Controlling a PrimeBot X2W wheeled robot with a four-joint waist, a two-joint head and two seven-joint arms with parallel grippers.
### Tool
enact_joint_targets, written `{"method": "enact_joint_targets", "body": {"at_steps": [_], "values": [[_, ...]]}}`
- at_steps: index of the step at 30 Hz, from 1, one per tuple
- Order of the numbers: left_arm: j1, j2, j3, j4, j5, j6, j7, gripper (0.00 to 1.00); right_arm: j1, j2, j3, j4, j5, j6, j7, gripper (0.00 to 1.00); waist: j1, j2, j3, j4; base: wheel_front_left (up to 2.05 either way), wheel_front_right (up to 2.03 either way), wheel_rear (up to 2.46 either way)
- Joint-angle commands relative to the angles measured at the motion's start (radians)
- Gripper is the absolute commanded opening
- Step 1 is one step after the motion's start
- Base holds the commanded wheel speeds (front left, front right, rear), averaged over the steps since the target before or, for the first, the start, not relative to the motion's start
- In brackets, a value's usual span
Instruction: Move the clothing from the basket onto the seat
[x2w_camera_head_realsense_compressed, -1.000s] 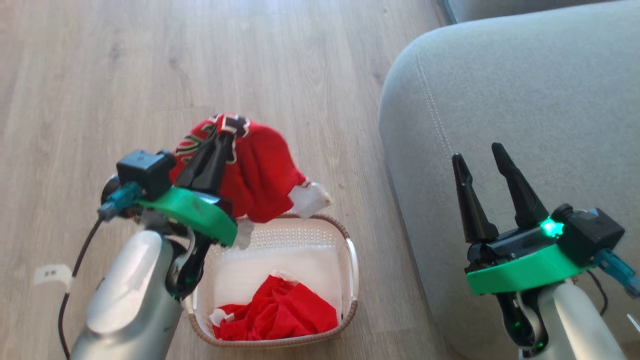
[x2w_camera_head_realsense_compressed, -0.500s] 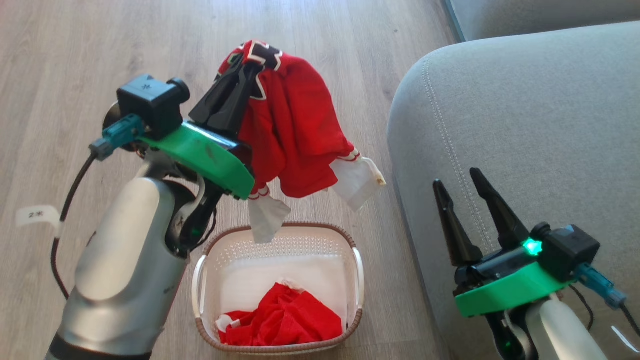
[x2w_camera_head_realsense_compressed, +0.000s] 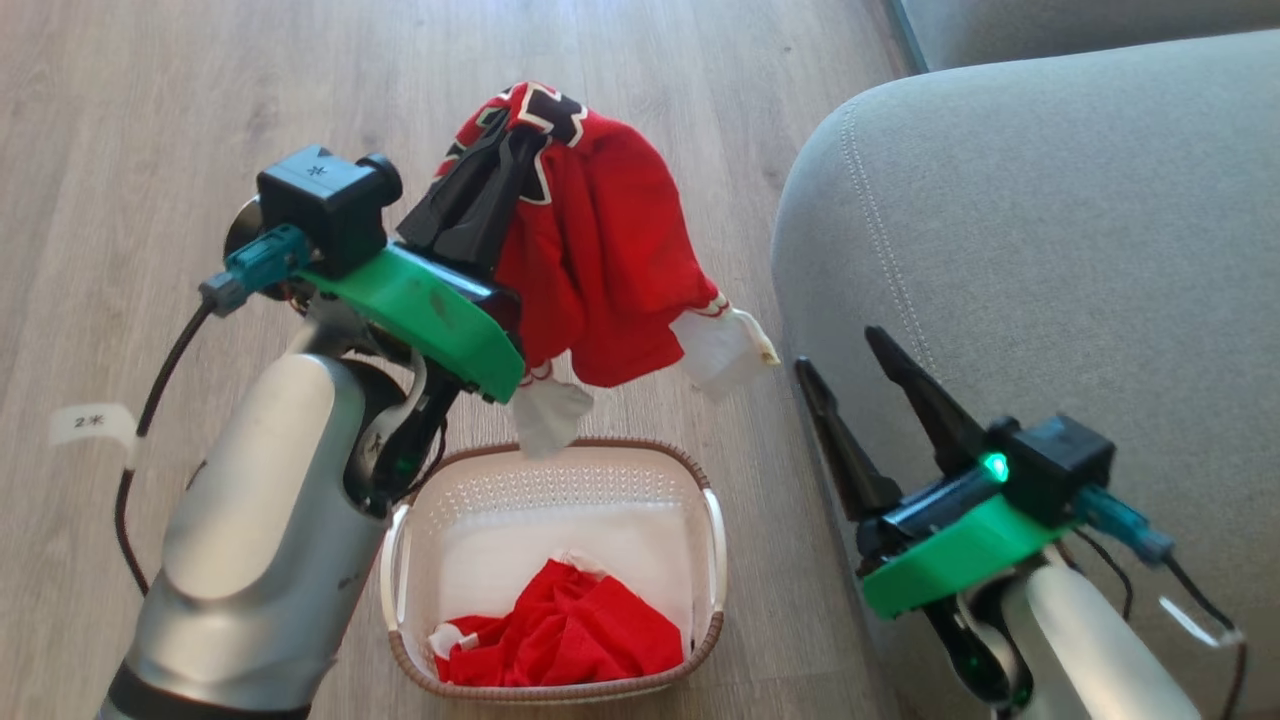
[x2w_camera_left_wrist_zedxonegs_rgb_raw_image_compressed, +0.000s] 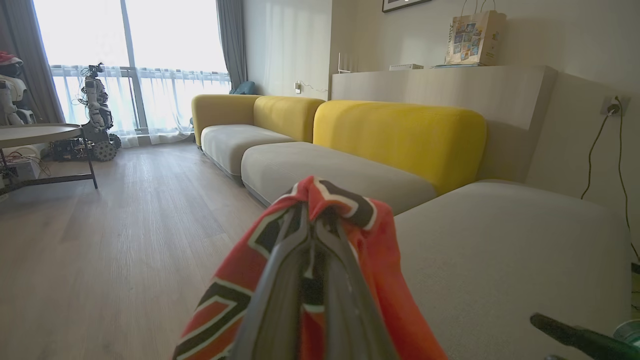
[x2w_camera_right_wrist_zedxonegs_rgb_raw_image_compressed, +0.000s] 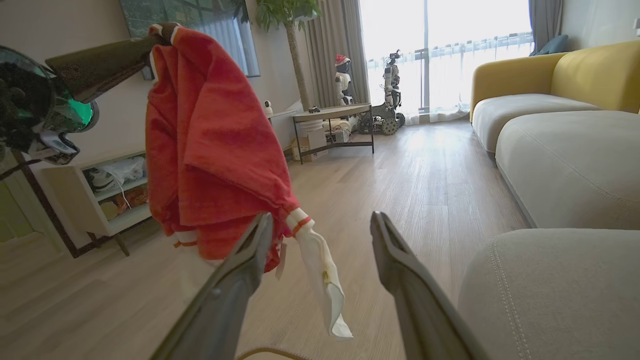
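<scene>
Seemingly under halfway: the left claw (x2w_camera_head_realsense_compressed: 505, 160) is clamped on the red jersey (x2w_camera_head_realsense_compressed: 600, 270), which hangs above the basket (x2w_camera_head_realsense_compressed: 560, 490), not yet on the seat (x2w_camera_head_realsense_compressed: 1050, 250) beside it. Another red garment (x2w_camera_head_realsense_compressed: 570, 635) lies inside the basket. The right claw (x2w_camera_head_realsense_compressed: 835, 350) gapes empty.

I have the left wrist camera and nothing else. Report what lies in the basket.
Observer: One crumpled red garment lies at the near end of the basket, the end closest to the robot.
Operator: My left tool is shut on the red marked garment. Give me the right tool's state.
Observer: The right tool is open and holds nothing. Its fingers stand by the rounded edge of the seat.
</scene>
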Motion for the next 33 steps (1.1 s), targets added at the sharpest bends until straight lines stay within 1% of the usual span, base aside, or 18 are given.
{"method": "enact_joint_targets", "body": {"at_steps": [1, 7, 8, 11, 17, 21, 25, 33], "values": [[-0.074, 0.018, 0.037, -0.037, -0.01, 0.001, 0.0, 0.0, -0.057, -0.013, 0.03, -0.022, -0.001, 0.007, 0.007, 1.0, 0.0001, -0.0001, 0.001, 0.003, 0.0, 0.0, 0.0], [-0.075, 0.003, 0.014, -0.041, -0.013, -0.001, 0.002, 0.0, -0.143, -0.039, 0.078, 0.05, 0.002, 0.007, 0.042, 1.0, 0.0001, -0.0001, 0.0, 0.023, 0.0, 0.0, 0.0], [-0.073, -0.002, 0.003, -0.042, -0.014, -0.003, 0.003, 0.0, -0.169, -0.051, 0.105, 0.079, 0.008, 0.007, 0.052, 1.0, 0.0001, -0.0001, -0.002, 0.031, 0.0, 0.0, 0.0], [-0.069, -0.01, -0.009, -0.043, -0.019, -0.005, 0.005, 0.0, -0.195, -0.061, 0.134, 0.111, 0.018, 0.007, 0.054, 1.0, 0.0001, -0.0001, -0.004, 0.039, 0.0, 0.0, 0.0], [-0.061, -0.03, -0.041, -0.041, -0.029, -0.011, 0.008, 0.0, -0.272, -0.088, 0.245, 0.255, 0.042, 0.007, 0.058, 1.0, 0.0001, -0.0001, -0.013, 0.062, 0.0, 0.0, 0.0], [-0.061, -0.039, -0.061, -0.046, -0.034, -0.014, 0.013, 0.0, -0.326, -0.085, 0.303, 0.359, 0.06, 0.007, 0.046, 1.0, 0.0001, -0.0001, -0.017, 0.077, 0.0, 0.0, 0.0], [-0.063, -0.049, -0.081, -0.053, -0.039, -0.018, 0.018, 0.0, -0.378, -0.069, 0.342, 0.45, 0.081, 0.007, 0.026, 1.0, 0.0001, -0.0001, -0.019, 0.094, 0.0, 0.0, 0.0], [-0.061, -0.059, -0.115, -0.057, -0.048, -0.022, 0.025, 0.0, -0.457, -0.033, 0.394, 0.557, 0.121, 0.007, -0.017, 1.0, 0.0001, -0.0001, -0.015, 0.129, 0.0, 0.0, 0.0]]}}
